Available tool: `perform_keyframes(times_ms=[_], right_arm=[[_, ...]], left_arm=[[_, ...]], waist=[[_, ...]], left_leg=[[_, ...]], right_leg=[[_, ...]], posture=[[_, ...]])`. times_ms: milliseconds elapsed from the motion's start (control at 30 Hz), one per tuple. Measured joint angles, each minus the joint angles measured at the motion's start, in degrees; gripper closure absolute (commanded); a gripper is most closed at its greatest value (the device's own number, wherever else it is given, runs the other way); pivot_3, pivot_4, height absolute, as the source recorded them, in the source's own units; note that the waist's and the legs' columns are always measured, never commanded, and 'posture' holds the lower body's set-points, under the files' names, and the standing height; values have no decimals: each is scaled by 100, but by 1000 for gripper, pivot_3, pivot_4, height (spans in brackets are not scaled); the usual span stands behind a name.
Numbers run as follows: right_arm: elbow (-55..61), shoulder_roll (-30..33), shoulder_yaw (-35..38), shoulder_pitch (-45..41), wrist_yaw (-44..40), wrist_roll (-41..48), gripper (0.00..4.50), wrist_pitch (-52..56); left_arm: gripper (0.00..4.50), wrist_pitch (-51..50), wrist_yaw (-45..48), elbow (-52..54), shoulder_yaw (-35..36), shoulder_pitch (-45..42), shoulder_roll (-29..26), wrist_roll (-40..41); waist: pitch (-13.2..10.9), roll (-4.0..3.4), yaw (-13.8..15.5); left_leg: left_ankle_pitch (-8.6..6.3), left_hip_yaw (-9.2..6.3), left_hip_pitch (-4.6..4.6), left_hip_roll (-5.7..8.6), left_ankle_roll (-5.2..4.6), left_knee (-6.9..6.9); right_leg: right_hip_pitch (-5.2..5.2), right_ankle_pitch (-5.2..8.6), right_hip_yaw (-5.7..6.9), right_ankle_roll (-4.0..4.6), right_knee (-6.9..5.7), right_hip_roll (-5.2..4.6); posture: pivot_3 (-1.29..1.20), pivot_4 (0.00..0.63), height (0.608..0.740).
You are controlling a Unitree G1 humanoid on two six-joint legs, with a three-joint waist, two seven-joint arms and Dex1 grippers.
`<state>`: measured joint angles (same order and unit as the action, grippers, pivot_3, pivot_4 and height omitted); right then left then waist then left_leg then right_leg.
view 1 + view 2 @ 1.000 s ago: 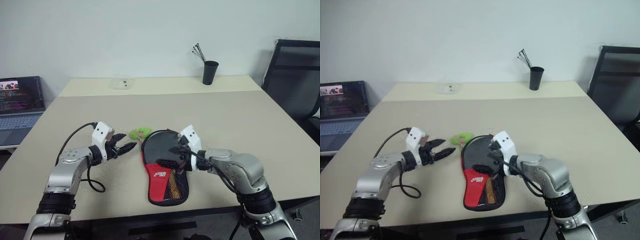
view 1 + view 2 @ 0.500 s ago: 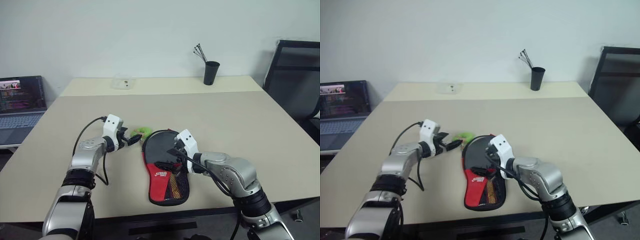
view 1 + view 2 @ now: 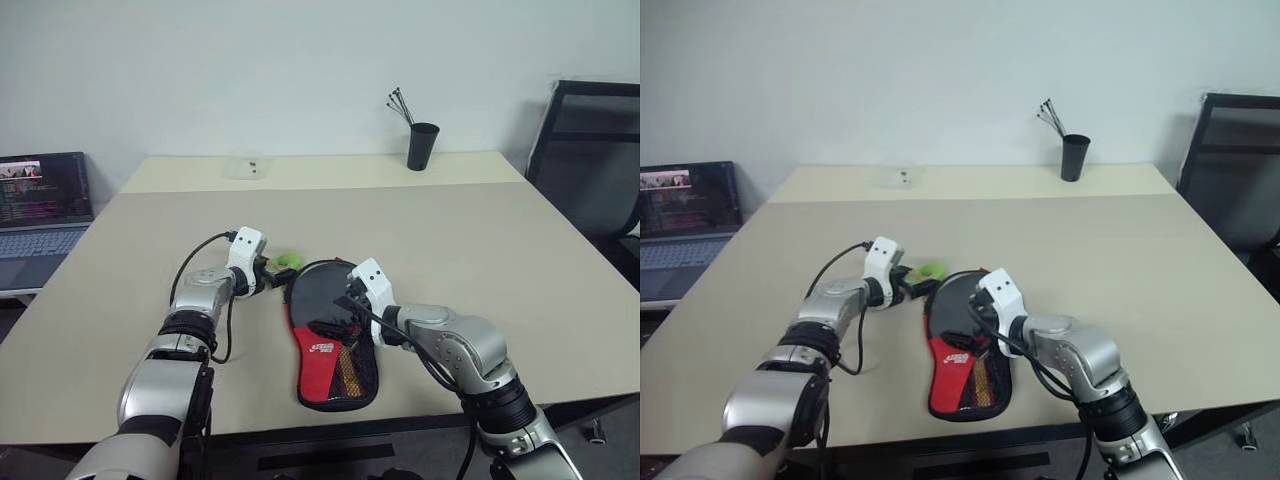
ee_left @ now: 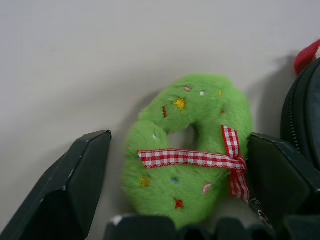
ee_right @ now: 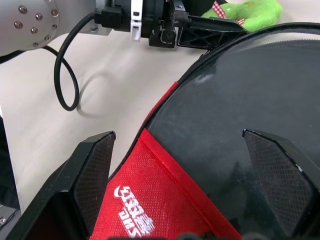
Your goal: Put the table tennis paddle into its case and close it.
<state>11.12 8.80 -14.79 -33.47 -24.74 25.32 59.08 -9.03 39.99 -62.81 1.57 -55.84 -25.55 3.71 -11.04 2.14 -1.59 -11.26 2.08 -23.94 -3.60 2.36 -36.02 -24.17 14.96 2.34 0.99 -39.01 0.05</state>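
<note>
The left hand [image 4: 175, 220] sits right at the green zipper tag [image 4: 187, 150], a plush ring with a checked ribbon lying between its spread fingers, neither visibly touching it. The case [image 3: 330, 340] lies just to that hand's right on the beige table [image 3: 480, 230], long axis running toward the robot, round black end far. The right hand [image 5: 182, 200] hovers spread over the case. I cannot pick out the paddle itself. Laptop [image 3: 40, 205], pen cup [image 3: 420, 145] and chair [image 3: 590, 150] ring the table
</note>
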Motion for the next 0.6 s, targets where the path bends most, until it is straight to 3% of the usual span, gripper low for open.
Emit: perform_keyframes(times_ms=[333,600], right_arm=[[-393,-110,-126,-123,94,-423,0,-387],[-1038,-208,-334,-180,27,-849,0,-857]], left_arm=[[4252,73,27,-43,50,14,0,-29],[4338,326,3,-33,-125,-21,5,-267]], waist=[[0,0,-2],[1,1,-2]], left_leg=[[0,0,5,-3,0,-1],[1,1,3,0,0,-1]], right_leg=[[0,0,0,0,-4,-1],[1,0,-1,0,-4,-1]], posture=[[0,150,740],[0,150,740]])
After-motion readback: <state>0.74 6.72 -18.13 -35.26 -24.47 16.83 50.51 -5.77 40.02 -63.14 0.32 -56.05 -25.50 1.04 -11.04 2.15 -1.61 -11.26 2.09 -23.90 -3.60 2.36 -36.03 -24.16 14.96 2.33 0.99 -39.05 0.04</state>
